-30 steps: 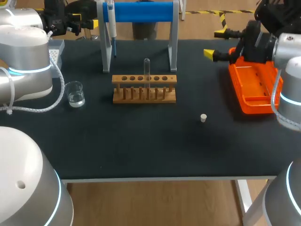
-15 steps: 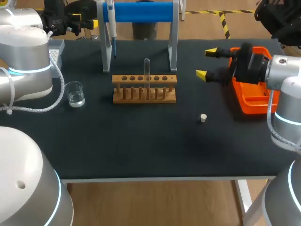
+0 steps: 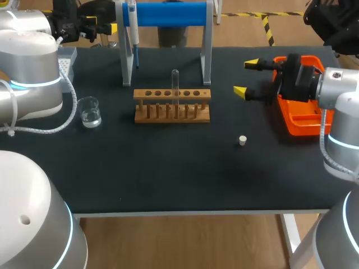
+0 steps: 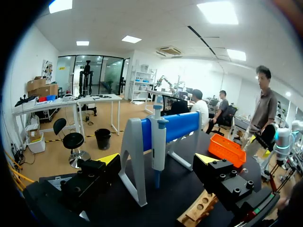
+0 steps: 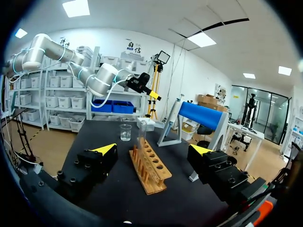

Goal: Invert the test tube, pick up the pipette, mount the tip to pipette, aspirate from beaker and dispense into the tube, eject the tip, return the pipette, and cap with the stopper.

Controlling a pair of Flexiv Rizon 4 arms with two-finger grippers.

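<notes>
A clear test tube (image 3: 175, 87) stands in the wooden rack (image 3: 171, 105) at mid-table, rounded end up. The pipette (image 3: 133, 22) hangs on the blue stand (image 3: 168, 14) behind the rack. A beaker (image 3: 90, 111) with liquid sits left of the rack, and a small white stopper (image 3: 242, 140) lies to its front right. My left gripper (image 3: 106, 28) is open at the back left, facing the pipette (image 4: 158, 142). My right gripper (image 3: 245, 77) is open and empty right of the rack, pointing at the rack (image 5: 150, 169) and the tube (image 5: 140, 142).
An orange tray (image 3: 303, 106) lies on the right under my right arm. A grey box (image 3: 67, 59) sits at the back left edge. The front half of the black table (image 3: 168, 179) holds only the stopper.
My right gripper has moved down and toward the front of the table, only slightly left, mostly in the first half second. The left arm and the objects have not moved.
</notes>
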